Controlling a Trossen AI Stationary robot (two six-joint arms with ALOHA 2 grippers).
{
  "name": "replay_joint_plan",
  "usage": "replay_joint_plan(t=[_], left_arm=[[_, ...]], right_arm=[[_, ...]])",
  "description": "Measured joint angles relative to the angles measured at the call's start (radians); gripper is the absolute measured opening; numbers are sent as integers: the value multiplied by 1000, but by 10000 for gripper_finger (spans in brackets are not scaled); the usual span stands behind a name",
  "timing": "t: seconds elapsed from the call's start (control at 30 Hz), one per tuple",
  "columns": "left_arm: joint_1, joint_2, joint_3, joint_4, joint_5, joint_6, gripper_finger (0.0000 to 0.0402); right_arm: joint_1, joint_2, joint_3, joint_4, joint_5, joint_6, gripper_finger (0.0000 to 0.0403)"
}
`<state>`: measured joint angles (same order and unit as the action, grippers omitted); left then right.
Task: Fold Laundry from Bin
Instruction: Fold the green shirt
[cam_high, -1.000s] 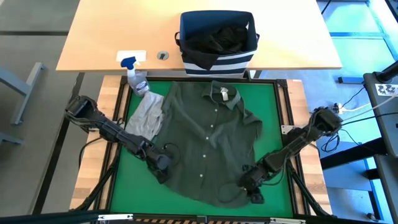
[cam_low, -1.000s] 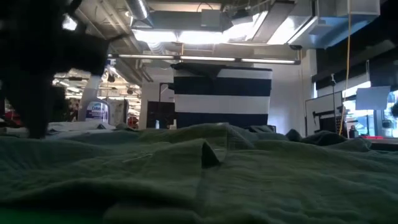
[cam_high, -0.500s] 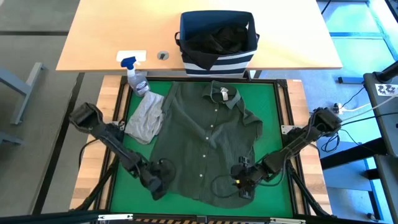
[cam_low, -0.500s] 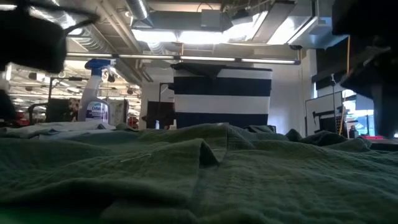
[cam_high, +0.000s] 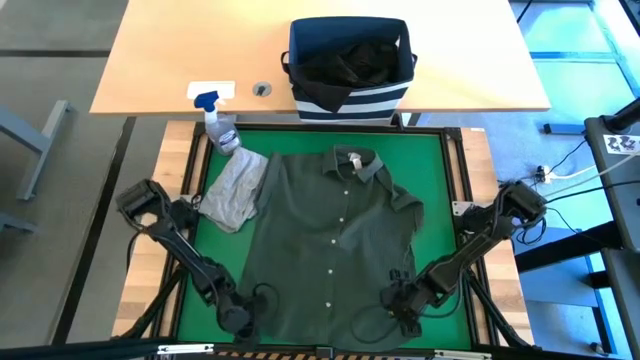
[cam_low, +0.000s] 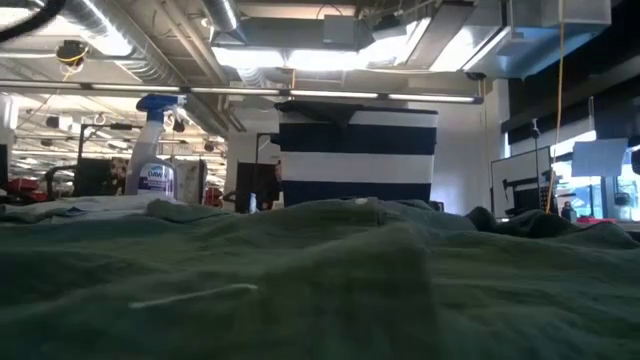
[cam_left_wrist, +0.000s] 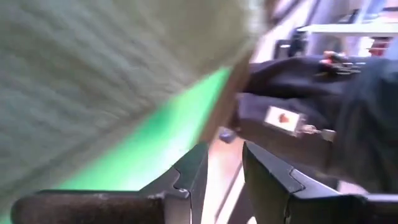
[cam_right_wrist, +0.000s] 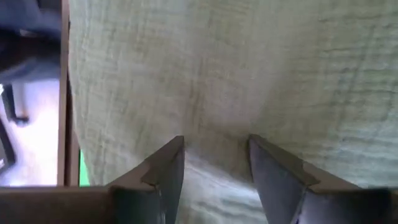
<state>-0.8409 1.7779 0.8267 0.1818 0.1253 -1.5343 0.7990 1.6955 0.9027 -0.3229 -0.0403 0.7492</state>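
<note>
At the near edge of the green mat (cam_high: 440, 180), both grippers sit low at the hem of the dark olive shirt (cam_high: 335, 240). Left gripper (cam_high: 240, 318) is at the shirt's near left corner. Its wrist view shows the two fingers (cam_left_wrist: 186, 177) parted by a narrow gap with nothing between them; shirt cloth lies beyond the tips, with bare green mat beside it. Right gripper (cam_high: 402, 305) is at the shirt's near right corner. Its wrist view shows the fingers (cam_right_wrist: 168, 165) parted moderately, tips down against the shirt cloth, which fills the gap; whether the cloth is pinched cannot be told.

Farther back, the shirt lies spread flat, front up, buttons in a line down the middle, collar toward the far side. A light grey garment (cam_high: 232, 190) lies crumpled at the shirt's left shoulder, touching it. A spray bottle (cam_high: 220, 125) with a blue nozzle stands just beyond the grey garment at the mat's far left corner.

On the wooden table (cam_high: 160, 60) past the mat stands the striped navy bin (cam_high: 350, 65), with black cloth (cam_high: 350, 60) inside.

Only the high view shows the bin's contents and both arms; the low view shows neither gripper, only shirt folds in front, the bottle and the bin's striped wall (cam_low: 357, 155) behind.
</note>
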Motion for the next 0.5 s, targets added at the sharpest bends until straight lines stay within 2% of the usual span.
replay_joint_plan(t=[0.13, 0.2, 0.37, 0.5], left_arm=[[43, -103, 9, 5, 0, 41, 96], [79, -174, 10, -11, -10, 87, 96], [214, -357, 11, -139, -104, 268, 96], [358, -479, 12, -233, -186, 465, 96]], right_arm=[[-8, -103, 75, -147, -3, -74, 177], [-8, -158, 115, -279, 51, -106, 177], [-57, -302, 181, -532, 300, -153, 177], [-159, -407, 172, -669, 487, -154, 177]])
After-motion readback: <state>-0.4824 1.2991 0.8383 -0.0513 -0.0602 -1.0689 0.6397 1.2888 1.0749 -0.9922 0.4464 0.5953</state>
